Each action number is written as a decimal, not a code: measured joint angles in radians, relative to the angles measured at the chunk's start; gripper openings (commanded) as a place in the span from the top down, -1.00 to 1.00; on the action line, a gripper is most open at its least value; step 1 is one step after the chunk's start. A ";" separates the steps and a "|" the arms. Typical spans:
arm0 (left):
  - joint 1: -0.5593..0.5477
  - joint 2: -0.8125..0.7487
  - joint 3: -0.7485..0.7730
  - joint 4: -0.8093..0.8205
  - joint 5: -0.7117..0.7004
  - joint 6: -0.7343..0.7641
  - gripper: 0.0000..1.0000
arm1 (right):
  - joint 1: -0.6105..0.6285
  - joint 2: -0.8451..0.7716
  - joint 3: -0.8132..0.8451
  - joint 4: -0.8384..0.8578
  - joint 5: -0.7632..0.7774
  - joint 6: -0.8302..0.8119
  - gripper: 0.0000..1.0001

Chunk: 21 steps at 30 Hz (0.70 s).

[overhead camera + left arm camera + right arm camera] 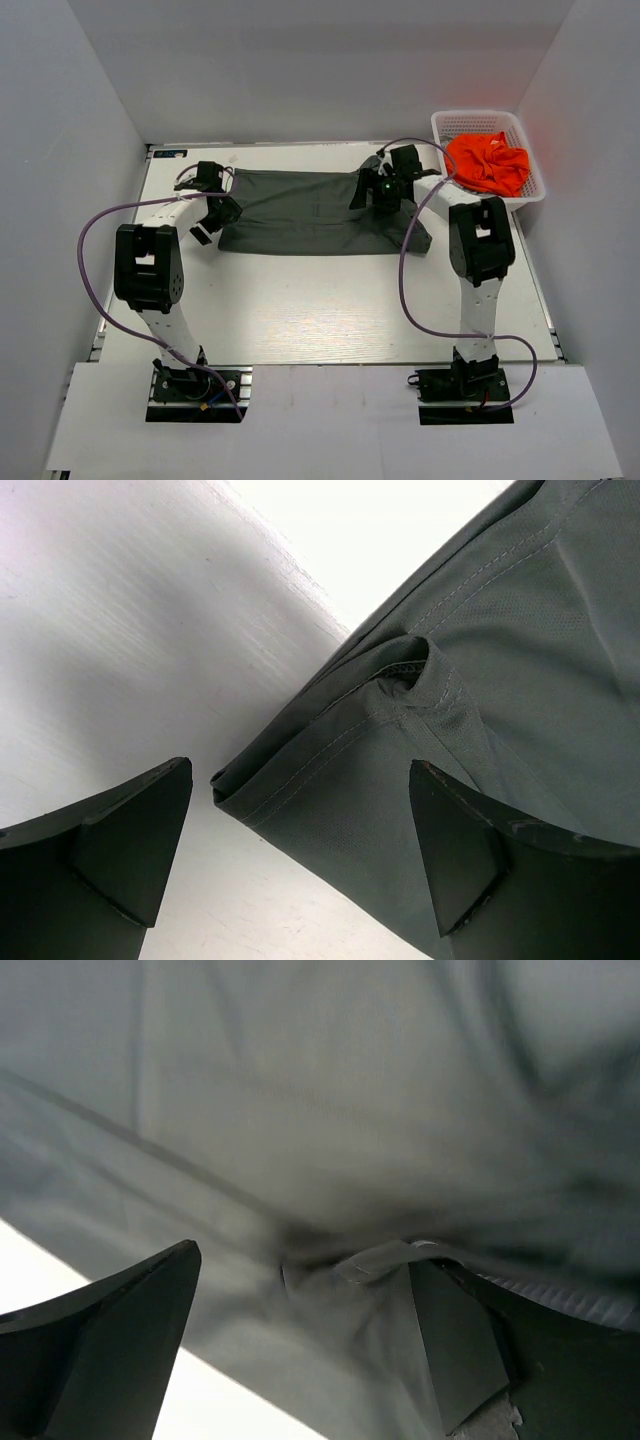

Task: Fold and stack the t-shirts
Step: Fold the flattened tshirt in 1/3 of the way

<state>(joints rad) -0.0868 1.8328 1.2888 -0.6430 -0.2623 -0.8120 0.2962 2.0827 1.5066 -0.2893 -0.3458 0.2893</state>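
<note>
The dark olive-grey t-shirt lies flat across the far middle of the table, folded into a long band. My left gripper is open at the shirt's left end. In the left wrist view the folded, stitched corner of the shirt lies between the spread fingers of this gripper. My right gripper is open, low over the right part of the shirt. In the right wrist view its fingers straddle grey cloth, and a small raised fold touches the right finger. The orange t-shirt lies crumpled in the basket.
The white plastic lattice basket stands at the back right corner, beside the right arm. White walls close in the table on the left, back and right. The bare white table surface runs from the shirt to the arm bases.
</note>
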 measured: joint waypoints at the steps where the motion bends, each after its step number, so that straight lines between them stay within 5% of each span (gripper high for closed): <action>1: 0.000 0.000 0.000 -0.001 0.000 0.000 -0.98 | 0.000 0.020 0.031 0.005 0.002 0.004 -0.81; 9: 0.000 0.000 0.000 -0.006 -0.011 0.003 -0.98 | 0.008 0.196 0.373 -0.079 0.091 0.029 -0.81; 21: -0.001 0.000 0.016 -0.001 0.018 0.013 -0.98 | 0.007 -0.016 0.202 -0.270 0.332 0.014 -0.81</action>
<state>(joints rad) -0.0879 1.8328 1.3052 -0.6437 -0.2440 -0.7990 0.3031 2.0666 1.7084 -0.5594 -0.0135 0.3031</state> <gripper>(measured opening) 0.992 0.904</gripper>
